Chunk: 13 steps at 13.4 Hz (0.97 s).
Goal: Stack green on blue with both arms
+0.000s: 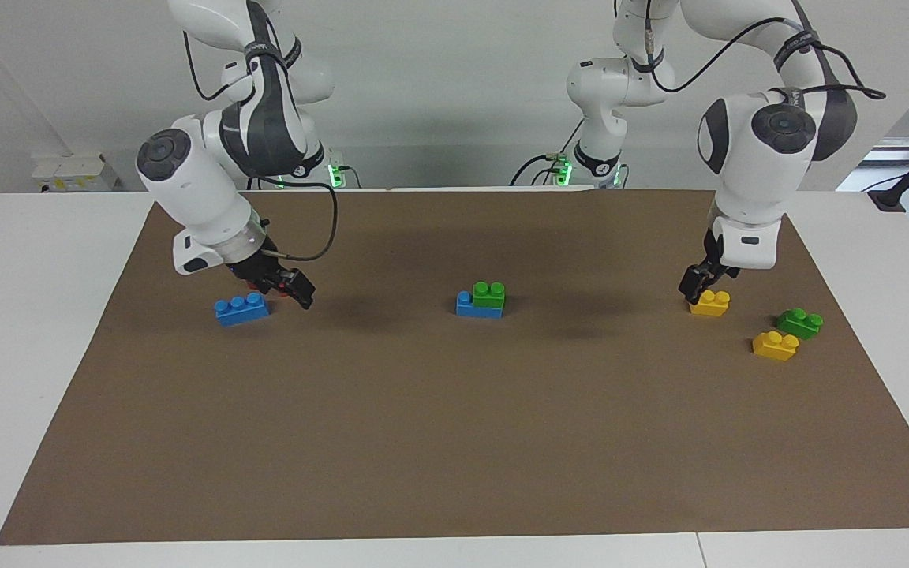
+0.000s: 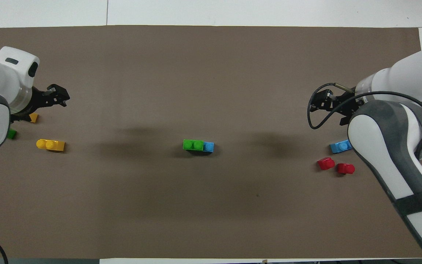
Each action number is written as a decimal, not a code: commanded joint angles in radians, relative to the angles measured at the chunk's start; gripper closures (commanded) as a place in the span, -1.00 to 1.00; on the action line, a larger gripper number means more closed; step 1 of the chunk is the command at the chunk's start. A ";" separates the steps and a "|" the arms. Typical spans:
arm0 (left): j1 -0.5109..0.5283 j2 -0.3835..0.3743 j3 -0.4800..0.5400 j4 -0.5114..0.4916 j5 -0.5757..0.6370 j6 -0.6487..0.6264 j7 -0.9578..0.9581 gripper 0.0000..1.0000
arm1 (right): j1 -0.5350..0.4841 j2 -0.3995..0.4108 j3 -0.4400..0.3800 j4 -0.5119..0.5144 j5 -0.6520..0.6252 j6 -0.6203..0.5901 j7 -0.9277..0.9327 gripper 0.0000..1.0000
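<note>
A green brick [image 1: 489, 294] sits on one end of a blue brick [image 1: 474, 307] in the middle of the brown mat; the stack also shows in the overhead view, green [image 2: 192, 145] on blue [image 2: 208, 147]. A second blue brick [image 1: 242, 308] lies at the right arm's end. A second green brick [image 1: 799, 323] lies at the left arm's end. My right gripper [image 1: 301, 293] hangs high beside the lone blue brick with nothing seen in it. My left gripper [image 1: 693, 284] hangs high over a yellow brick [image 1: 709, 303] with nothing seen in it.
Another yellow brick [image 1: 775, 345] lies beside the lone green brick. Two red blocks [image 2: 326, 163] [image 2: 345, 168] lie nearer to the robots than the lone blue brick [image 2: 341, 146]. The brown mat [image 1: 454, 442] covers the white table.
</note>
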<state>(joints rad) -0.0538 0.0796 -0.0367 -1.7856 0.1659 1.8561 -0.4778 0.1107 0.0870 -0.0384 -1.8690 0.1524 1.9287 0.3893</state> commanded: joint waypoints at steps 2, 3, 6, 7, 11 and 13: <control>0.025 -0.052 -0.005 0.090 -0.061 -0.200 0.285 -1.00 | -0.022 -0.073 0.011 0.056 -0.072 -0.126 -0.156 -1.00; 0.025 -0.076 -0.005 0.091 -0.078 -0.233 0.321 -1.00 | -0.022 -0.087 0.011 0.068 -0.091 -0.158 -0.190 -1.00; 0.022 -0.104 -0.008 0.148 -0.101 -0.363 0.361 -1.00 | -0.022 -0.115 0.009 0.082 -0.116 -0.232 -0.254 -1.00; 0.022 -0.097 -0.006 0.196 -0.109 -0.417 0.384 -1.00 | -0.023 -0.116 0.009 0.109 -0.116 -0.272 -0.256 -1.00; 0.028 -0.101 0.001 0.206 -0.173 -0.445 0.387 -1.00 | -0.032 -0.092 0.009 0.215 -0.116 -0.375 -0.259 -1.00; 0.074 -0.098 -0.002 0.207 -0.232 -0.437 0.387 -1.00 | -0.037 -0.085 0.009 0.217 -0.116 -0.367 -0.257 -1.00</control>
<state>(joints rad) -0.0236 -0.0268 -0.0353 -1.5936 -0.0158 1.4354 -0.1118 0.0945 -0.0269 -0.0383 -1.6837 0.0529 1.5762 0.1599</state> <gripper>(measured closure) 0.000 0.000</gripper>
